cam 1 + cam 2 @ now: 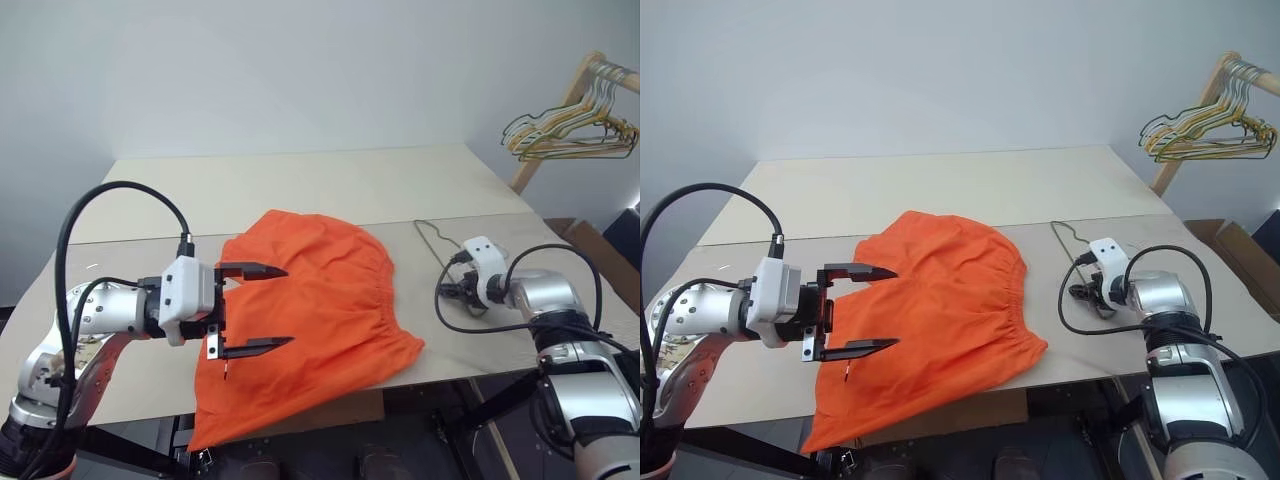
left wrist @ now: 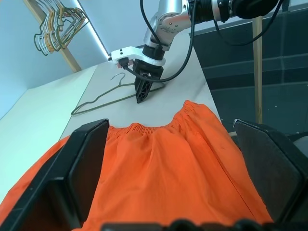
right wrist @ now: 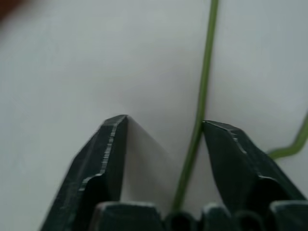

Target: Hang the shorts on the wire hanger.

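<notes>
The bright orange shorts (image 1: 310,300) lie spread on the table, waistband toward the right, one leg drooping over the front edge. My left gripper (image 1: 288,306) hovers over their left part, open wide, with nothing between its fingers. The thin wire hanger (image 2: 103,98) lies flat on the table to the right of the shorts. My right gripper (image 3: 164,121) points down onto it. The wire (image 3: 207,62) runs between its two fingers, close against one of them, and a gap still shows to the other.
A wooden rack at the back right carries a bunch of green, yellow and white wire hangers (image 1: 570,135). A cardboard box (image 1: 600,255) sits beyond the table's right edge. The beige table (image 1: 300,190) extends bare behind the shorts.
</notes>
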Robot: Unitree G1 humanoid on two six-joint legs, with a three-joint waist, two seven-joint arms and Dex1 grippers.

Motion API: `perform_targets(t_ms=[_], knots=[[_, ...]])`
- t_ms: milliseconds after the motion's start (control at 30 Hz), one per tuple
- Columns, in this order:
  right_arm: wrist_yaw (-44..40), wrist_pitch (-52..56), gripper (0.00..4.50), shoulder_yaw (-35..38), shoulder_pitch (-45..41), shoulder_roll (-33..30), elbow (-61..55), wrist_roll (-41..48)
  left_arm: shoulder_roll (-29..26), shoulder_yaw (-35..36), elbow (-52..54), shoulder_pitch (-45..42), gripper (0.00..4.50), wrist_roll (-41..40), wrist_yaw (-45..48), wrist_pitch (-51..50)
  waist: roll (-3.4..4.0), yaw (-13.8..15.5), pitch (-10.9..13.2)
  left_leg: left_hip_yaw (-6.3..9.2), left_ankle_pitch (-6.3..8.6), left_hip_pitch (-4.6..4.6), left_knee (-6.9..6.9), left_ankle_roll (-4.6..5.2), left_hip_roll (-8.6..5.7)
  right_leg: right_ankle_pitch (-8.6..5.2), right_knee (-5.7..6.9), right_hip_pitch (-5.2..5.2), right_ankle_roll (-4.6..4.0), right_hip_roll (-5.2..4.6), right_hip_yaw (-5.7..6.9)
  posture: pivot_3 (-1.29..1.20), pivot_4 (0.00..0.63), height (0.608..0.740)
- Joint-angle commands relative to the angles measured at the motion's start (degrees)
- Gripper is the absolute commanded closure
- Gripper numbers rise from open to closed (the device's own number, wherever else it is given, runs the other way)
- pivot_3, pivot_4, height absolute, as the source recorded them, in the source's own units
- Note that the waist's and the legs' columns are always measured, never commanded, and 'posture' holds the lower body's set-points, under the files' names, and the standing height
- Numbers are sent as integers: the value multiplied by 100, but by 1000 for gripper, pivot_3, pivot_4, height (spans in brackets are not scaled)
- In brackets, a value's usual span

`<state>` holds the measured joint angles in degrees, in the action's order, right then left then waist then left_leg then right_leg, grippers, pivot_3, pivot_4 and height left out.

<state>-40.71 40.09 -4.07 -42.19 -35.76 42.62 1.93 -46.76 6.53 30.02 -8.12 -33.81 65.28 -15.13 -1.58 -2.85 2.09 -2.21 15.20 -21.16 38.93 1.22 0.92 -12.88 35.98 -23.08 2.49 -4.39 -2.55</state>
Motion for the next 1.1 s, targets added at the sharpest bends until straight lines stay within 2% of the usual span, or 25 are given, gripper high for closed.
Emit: perform_targets(t_ms=[33,67,167,333,400,467,533,633,767,900,1100], knots=[[81,70,3017,-99,-73,46,302,-159,45,20,83,-43,0,9,-39,139,-3,0,-2,0,0,0,0,0,0,0,0,0,0,0,0,-18,0,740],[92,40,3286,-142,-76,43,321,-223,55,-1,66,-35,0,44,-34,167,-6,1,-5,0,0,0,0,0,0,0,-1,1,0,0,0,-20,0,740],[104,34,4459,-119,-85,54,371,-256,85,-43,45,-21,0,118,-31,214,-14,1,-12,0,0,1,0,0,0,0,-1,2,0,0,1,-25,0,740],[415,63,4487,139,-57,69,138,-174,254,-139,-135,-166,0,394,-281,311,-19,3,-18,0,0,2,0,0,0,0,-1,4,0,-1,1,-29,0,740],[537,104,4487,205,-19,48,-182,-167,437,-252,-324,-358,0,806,-785,277,-19,21,-18,0,0,2,1,0,0,0,-1,5,0,-1,1,-37,0,740],[746,107,4487,490,127,80,-897,-3,747,-330,-551,-709,0,987,-1535,-232,-19,39,-18,2,0,1,2,0,-2,1,-1,6,1,-2,2,-42,0,740],[944,-151,4487,856,444,162,-2023,216,1280,-188,-718,-1074,0,557,-2211,-823,-17,24,-18,12,0,-4,4,0,-5,3,1,0,6,-4,-1,-47,0,740],[794,-901,4487,1197,1100,293,-3690,594,2169,123,-895,-1545,0,-126,-3077,-1384,-11,36,-17,51,1,-25,3,1,-5,8,-1,-15,14,-6,-2,-53,0,740],[867,-2552,4487,968,1938,540,-5141,407,3020,478,-1093,-2133,0,-1118,-4150,-2376,-13,9,-19,60,11,-27,6,-1,-5,11,-3,-15,19,-5,-4,-61,0,740],[936,-3333,4487,688,2163,875,-5540,372,3301,595,-1079,-2344,0,-1725,-4344,-2693,-13,-19,-19,57,14,-17,9,-7,-8,11,2,-11,19,-4,-11,-62,0,740],[1009,-3816,4487,244,2277,1252,-5750,208,3419,510,-1076,-2504,0,-1940,-4464,-2712,-13,-32,-19,58,13,-11,8,-9,-11,11,0,-6,16,-1,-11,-60,0,740]])
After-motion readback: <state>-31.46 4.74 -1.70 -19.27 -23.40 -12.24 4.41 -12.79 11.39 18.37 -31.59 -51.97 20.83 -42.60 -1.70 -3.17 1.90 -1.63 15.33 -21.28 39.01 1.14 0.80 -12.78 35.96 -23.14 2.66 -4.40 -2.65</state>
